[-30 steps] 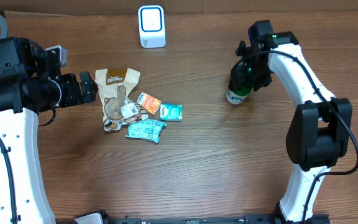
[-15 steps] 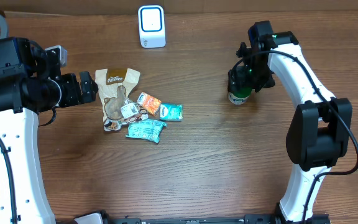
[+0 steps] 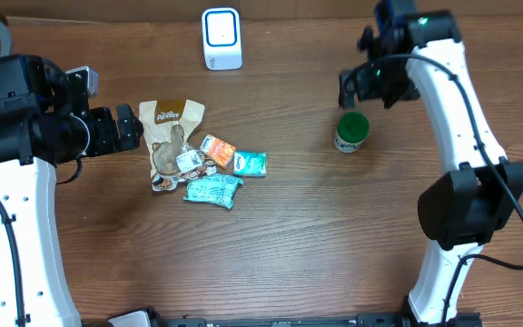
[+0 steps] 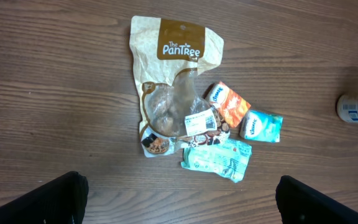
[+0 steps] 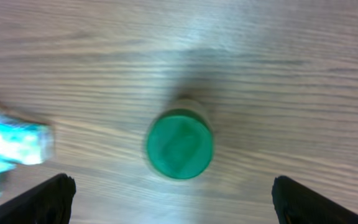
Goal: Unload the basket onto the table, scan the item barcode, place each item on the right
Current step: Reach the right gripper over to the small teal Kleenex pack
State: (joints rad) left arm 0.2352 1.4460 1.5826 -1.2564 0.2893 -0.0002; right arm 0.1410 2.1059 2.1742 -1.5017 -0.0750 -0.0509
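right fingers (image 5: 48, 199): spread wide, nothing held
bottle (image 3: 351, 132): green lid, upright on the worktop (image 3: 316, 227)
left fingers (image 4: 55, 199): wide too, empty

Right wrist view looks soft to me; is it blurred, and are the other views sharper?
Right wrist: blurred, the green-capped bottle is a fuzzy disc and the teal packet a smear. Left wrist: sharp, the brown pouch has legible print. Overhead: crisp except the motion-blurred right gripper, evenly lit, no glare.

Green-capped bottle (image 4: 357, 107) partly beyond the left wrist view's right edge.
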